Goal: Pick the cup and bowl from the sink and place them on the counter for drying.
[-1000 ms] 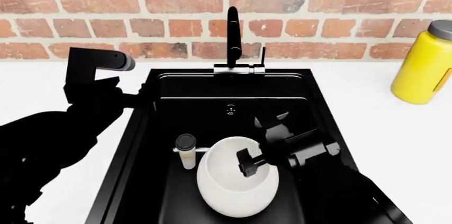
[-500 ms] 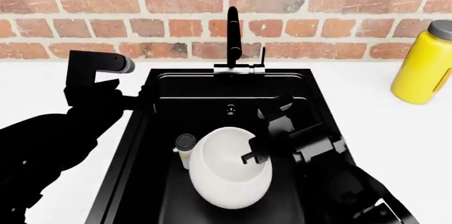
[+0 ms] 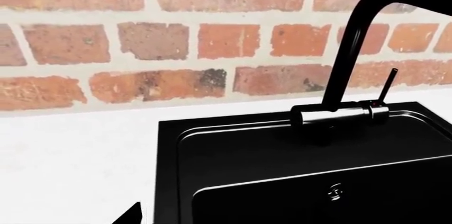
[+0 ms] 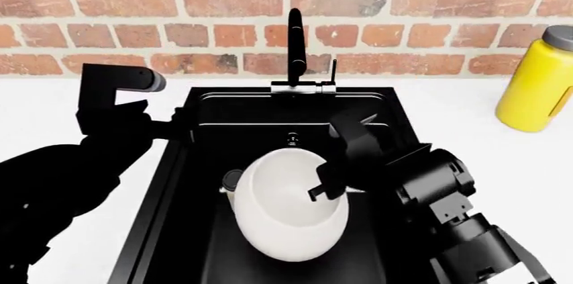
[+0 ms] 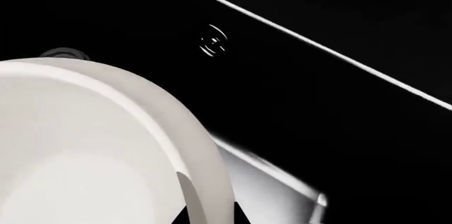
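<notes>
The bowl (image 4: 286,207) is held by its rim in the right gripper (image 4: 329,183), tilted above the sink (image 4: 170,183). The cup (image 4: 232,183) stands in the basin, mostly hidden behind the bowl. The left gripper (image 4: 121,106) hovers over the counter (image 4: 54,106), its jaw state indiscernible. Nothing is placed on the counter yet.

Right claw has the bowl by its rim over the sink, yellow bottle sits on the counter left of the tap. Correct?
Not quite. The yellow bottle stands on the counter right of the tap, per the head view. The right claw does grip the bowl rim over the sink.
</notes>
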`<state>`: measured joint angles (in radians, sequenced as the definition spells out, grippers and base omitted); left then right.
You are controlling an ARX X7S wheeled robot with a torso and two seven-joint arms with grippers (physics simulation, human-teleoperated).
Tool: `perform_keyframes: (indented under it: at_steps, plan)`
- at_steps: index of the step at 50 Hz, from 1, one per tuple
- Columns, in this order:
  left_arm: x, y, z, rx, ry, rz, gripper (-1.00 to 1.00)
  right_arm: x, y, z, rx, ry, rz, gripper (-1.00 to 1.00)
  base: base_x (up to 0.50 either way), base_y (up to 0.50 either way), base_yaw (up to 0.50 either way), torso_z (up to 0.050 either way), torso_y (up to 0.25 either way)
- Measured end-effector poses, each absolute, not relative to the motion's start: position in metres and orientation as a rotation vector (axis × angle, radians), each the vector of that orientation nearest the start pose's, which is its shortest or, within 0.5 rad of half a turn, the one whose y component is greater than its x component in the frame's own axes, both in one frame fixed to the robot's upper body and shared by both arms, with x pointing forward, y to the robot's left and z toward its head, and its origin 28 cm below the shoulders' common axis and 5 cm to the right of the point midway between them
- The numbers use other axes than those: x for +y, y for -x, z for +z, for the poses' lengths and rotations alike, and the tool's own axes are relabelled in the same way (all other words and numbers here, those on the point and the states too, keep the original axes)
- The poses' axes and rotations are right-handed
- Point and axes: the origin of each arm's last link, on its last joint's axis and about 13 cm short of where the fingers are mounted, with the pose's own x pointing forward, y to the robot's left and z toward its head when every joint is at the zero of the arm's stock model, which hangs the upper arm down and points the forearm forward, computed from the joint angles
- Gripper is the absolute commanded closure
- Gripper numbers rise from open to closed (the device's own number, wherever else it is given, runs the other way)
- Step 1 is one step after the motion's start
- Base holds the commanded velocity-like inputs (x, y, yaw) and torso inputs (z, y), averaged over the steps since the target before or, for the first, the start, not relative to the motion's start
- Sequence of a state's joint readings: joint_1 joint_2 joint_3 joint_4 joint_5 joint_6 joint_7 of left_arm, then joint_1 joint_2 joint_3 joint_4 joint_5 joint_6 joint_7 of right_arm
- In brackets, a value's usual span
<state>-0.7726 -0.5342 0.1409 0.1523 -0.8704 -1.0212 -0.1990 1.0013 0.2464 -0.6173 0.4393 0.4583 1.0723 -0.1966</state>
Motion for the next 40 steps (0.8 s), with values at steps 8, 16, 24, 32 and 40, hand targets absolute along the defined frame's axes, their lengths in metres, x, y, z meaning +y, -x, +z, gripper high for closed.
perform_keyframes:
  at_steps: [8,16,24,32,40]
  plan:
    - [0.277,-0.297,0.201,0.221,0.034,-0.197,-1.00,-0.102,-0.344,0.159,0.666,0.281,0.466,1.00,0.00,0.00,0.00,0.000,0.000]
    - [0.277,-0.296,0.200,0.220,0.037,-0.197,-1.00,-0.108,-0.332,0.180,0.622,0.282,0.458,1.00,0.00,0.00,0.00,0.000,0.000]
    - [0.277,-0.296,0.199,0.220,0.041,-0.196,-1.00,-0.118,-0.321,0.200,0.574,0.264,0.424,1.00,0.00,0.00,0.00,0.000,0.000]
    - [0.278,-0.295,0.198,0.217,0.045,-0.195,-1.00,-0.132,-0.312,0.225,0.530,0.245,0.371,1.00,0.00,0.00,0.00,0.000,0.000]
    - [0.279,-0.293,0.198,0.214,0.047,-0.193,-1.00,-0.150,-0.302,0.249,0.501,0.236,0.314,1.00,0.00,0.00,0.00,0.000,0.000]
